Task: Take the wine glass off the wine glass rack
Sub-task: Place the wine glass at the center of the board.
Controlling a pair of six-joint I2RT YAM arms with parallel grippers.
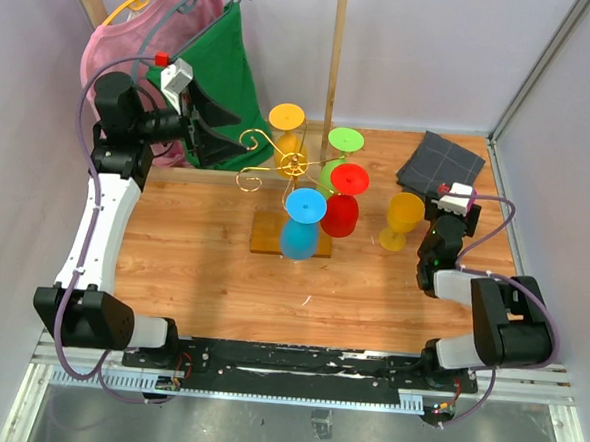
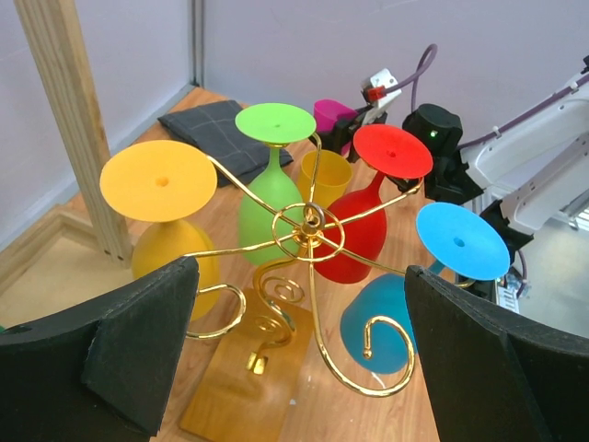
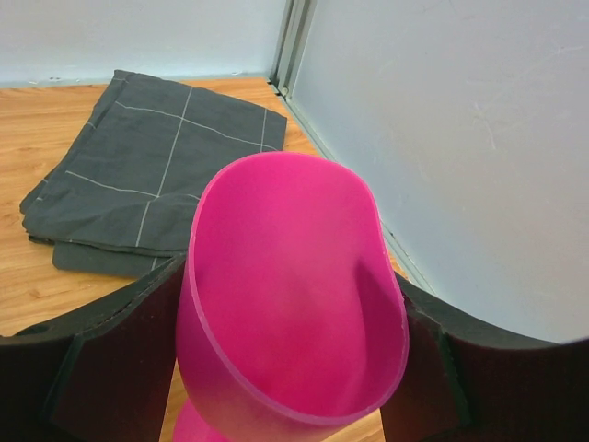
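The wine glass rack (image 1: 292,163) is gold scrolled wire on a light-wood base (image 2: 241,387) at the table's middle. Orange (image 1: 286,117), green (image 1: 345,139), red (image 1: 349,179) and blue (image 1: 305,207) wine glasses hang from it upside down. A yellow glass (image 1: 403,220) stands upright to the right of the rack. My right gripper (image 3: 294,368), near the right edge, is shut on the bowl of a pink wine glass (image 3: 290,295), away from the rack. My left gripper (image 2: 304,359) hovers open, up and to the left of the rack, with nothing between its fingers (image 2: 138,350).
A folded dark grey cloth (image 1: 441,160) lies at the back right corner. A wooden clothes frame with pink and green garments (image 1: 209,66) stands at the back left, behind my left arm. A wooden post (image 1: 336,53) rises behind the rack. Walls close the right side.
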